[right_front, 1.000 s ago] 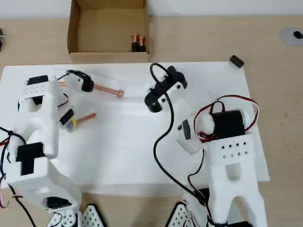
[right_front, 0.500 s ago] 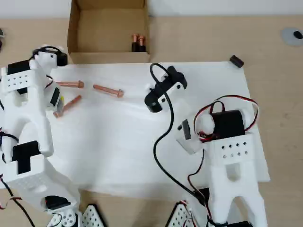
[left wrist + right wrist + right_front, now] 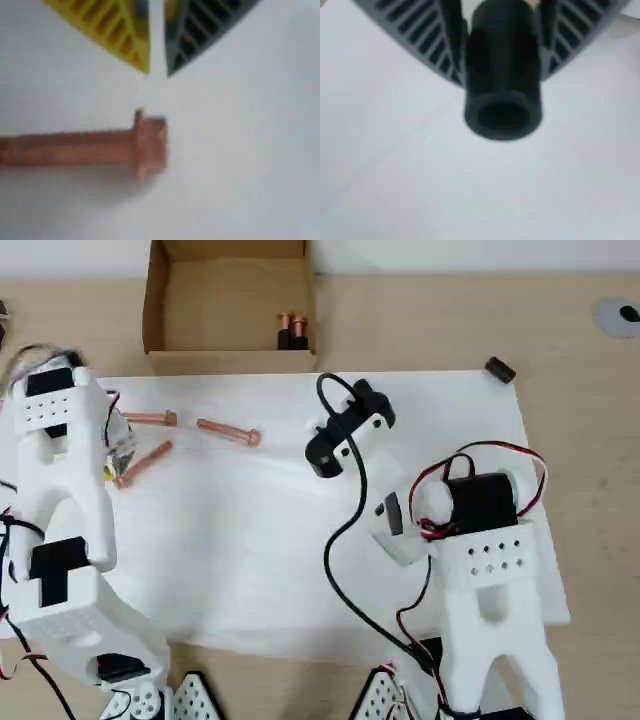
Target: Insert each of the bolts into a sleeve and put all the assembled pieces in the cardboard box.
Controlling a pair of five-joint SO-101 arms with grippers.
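While hovering over a bolt (image 3: 100,147) on the white sheet (image 3: 250,560), barely parted and empty at the left gripper (image 3: 157,74); clamped around a sleeve (image 3: 502,110) at the right gripper (image 3: 502,77); two assembled pieces (image 3: 292,330) in the cardboard box (image 3: 155,310).

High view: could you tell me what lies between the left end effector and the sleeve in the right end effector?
Three loose copper bolts lie there on the white sheet, as the high view shows.
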